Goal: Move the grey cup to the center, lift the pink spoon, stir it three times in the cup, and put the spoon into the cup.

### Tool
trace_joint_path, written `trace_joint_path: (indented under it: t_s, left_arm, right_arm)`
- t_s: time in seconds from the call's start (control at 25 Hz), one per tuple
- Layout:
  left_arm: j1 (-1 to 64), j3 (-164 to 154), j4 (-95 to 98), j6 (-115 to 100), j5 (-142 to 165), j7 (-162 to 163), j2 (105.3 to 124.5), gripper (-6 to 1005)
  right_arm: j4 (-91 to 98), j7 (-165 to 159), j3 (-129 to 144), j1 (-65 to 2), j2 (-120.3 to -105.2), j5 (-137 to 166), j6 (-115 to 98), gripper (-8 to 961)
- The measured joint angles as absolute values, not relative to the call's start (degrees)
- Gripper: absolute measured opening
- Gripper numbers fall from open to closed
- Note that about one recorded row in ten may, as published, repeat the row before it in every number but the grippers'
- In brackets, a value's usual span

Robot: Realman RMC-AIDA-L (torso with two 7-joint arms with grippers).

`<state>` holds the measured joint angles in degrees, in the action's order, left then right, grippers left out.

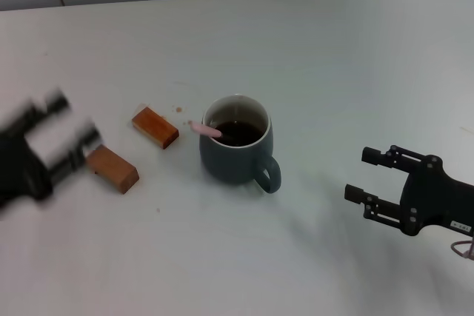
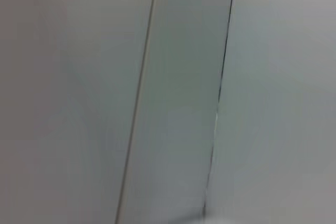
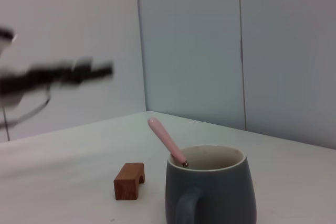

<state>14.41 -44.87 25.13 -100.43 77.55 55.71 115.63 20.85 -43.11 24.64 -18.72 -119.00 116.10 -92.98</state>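
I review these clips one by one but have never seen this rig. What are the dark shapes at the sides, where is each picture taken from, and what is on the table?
The dark shapes are a two-armed robot's grippers. The head view looks down from the robot's head: the left gripper is blurred at the left edge, and the right gripper sits open and empty at the lower right. The other two pictures come from wrist cameras; the left one shows only wall panels. On the white table stands the grey cup of dark liquid, with the pink spoon leaning inside it, handle over the rim. Two brown wooden blocks lie to the cup's left. Nothing is held.
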Motion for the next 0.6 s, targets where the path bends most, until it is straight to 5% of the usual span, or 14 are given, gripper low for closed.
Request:
trace_joint_path:
  t_s: [0.12, 0.24, 0.6]
  left_arm:
    - [13.19, -44.97, 19.26, -99.72, 79.51, 49.26, 115.23, 592]
    - [9.57, -45.0, 14.11, -95.43, 87.37, 39.26, 117.03, 795]
    - [8.98, -44.98, 13.65, -93.26, 89.09, 39.01, 117.67, 813]
  right_arm:
    - [20.79, -43.04, 24.61, -18.57, -119.0, 116.1, -92.99, 690]
    - [20.8, -43.17, 24.78, -18.55, -119.0, 116.15, -93.43, 690]
    - [20.74, -43.28, 25.3, -18.2, -118.95, 116.66, -93.6, 690]
